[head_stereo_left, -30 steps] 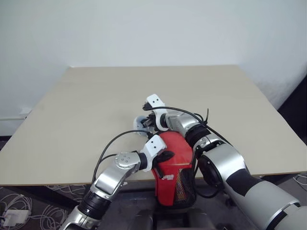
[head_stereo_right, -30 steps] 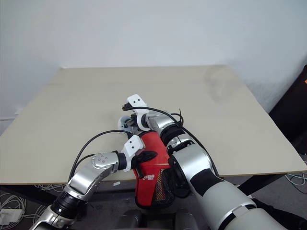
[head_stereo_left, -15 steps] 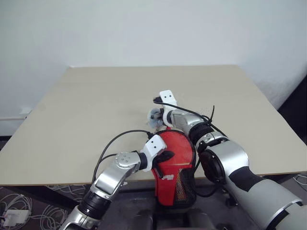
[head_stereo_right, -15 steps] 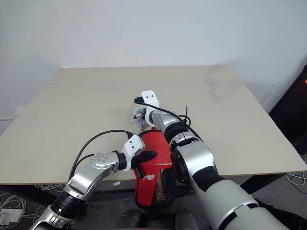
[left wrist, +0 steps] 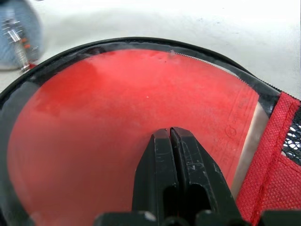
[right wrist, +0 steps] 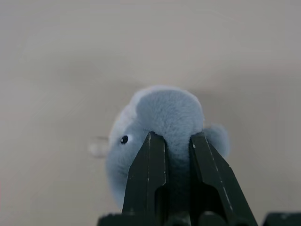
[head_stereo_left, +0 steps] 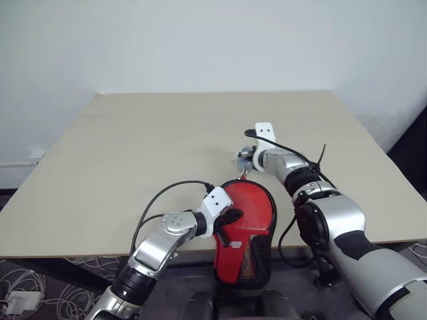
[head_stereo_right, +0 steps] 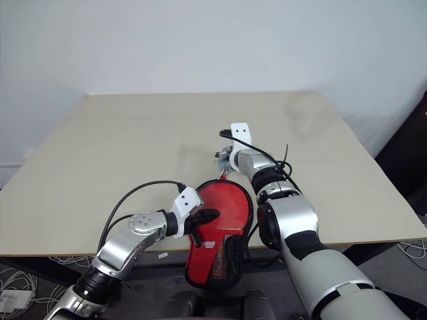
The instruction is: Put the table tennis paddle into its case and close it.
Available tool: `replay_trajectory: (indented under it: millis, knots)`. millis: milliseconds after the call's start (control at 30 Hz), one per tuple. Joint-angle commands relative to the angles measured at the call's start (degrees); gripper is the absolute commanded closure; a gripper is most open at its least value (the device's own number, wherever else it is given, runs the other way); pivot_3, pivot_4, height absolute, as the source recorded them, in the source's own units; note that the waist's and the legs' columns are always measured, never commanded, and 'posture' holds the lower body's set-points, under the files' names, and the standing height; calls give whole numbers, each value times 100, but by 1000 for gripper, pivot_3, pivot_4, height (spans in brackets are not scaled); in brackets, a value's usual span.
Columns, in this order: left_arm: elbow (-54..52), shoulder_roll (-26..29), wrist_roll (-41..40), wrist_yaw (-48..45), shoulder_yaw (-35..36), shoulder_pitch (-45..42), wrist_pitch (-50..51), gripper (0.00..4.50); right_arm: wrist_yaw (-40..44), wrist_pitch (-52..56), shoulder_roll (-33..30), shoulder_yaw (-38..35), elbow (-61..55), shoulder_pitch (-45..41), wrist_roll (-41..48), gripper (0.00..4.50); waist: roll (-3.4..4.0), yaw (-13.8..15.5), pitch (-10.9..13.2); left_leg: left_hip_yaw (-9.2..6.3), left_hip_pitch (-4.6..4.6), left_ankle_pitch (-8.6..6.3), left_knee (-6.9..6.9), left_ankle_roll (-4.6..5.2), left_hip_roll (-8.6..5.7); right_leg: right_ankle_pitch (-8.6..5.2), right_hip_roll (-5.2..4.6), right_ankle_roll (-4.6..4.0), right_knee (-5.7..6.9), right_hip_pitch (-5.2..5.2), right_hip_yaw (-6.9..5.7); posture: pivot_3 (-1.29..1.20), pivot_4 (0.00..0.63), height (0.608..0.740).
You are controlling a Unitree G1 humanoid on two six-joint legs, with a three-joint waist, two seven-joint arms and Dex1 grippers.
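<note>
Paddle is being pinned inside case by clenched left gripper; fluffy blue charm is being grasped by right gripper.

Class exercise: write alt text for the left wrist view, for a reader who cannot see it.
The left claw, fingers shut, presses on the red face of the table tennis paddle lying under the clear window of its case, black zipper rim around it. Pale table beyond.
</note>
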Motion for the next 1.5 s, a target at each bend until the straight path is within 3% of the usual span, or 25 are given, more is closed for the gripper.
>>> replay_trajectory:
  millis: [33, 433, 967, 1500]
  knots:
    - [228, 13, 167, 97, -20, 82, 199, 4500, -109, 395, -533, -98, -969, 149, 72, 4392, 2, 23, -1, 0, -1, 0, 2, 0, -1, 0, -2, 0, 0, 1, -1, 0, 0, 734]
    - [635, -204, 261, 75, -50, -130, 38, 4500, -560, 2361, -788, -410, -3929, 1607, 500, 4392, 28, 43, -18, -11, -5, 2, 14, 7, -14, -2, -16, 3, -2, 13, -15, 0, 0, 734]
    - [2499, -748, 658, -335, -150, -1284, -884, 4500, -1048, 3070, -792, -806, -5139, 2052, 743, 4392, 42, 42, -27, -13, -9, 2, 25, 9, -19, -2, -18, 6, 0, 16, -19, 0, 0, 734]
    - [2813, -805, 831, -658, -182, -1337, -1131, 4500, -1302, 4793, -966, -1129, -7458, 3124, 795, 4392, 43, 176, -28, -5, -11, -6, 31, 21, -21, -8, -22, 15, -2, 16, -14, 0, 0, 734]
